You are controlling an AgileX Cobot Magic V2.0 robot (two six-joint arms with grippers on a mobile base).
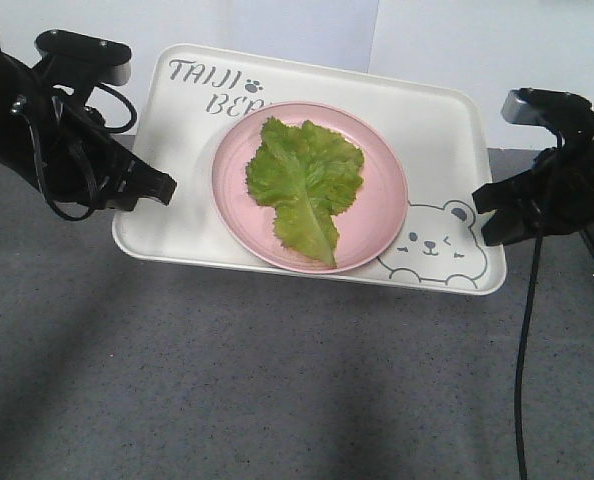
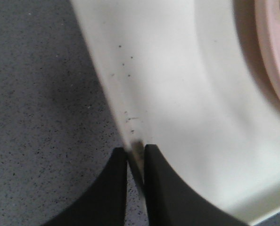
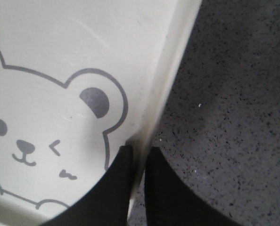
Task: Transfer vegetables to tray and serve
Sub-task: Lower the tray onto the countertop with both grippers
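As both jaws pinch the tray rim, left gripper, right gripper

Plate: round pink plastic plate, middle of the scene.
Surface: speckled dark grey tabletop, spreading near.
Backdrop: plain white wall, far.

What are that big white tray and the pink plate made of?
The tray looks like smooth cream plastic: soft sheen, rounded moulded rim, printed grey bear. The pink plate appears matte plastic or melamine; its look can't settle which. The tabletop seems speckled grey stone or laminate.
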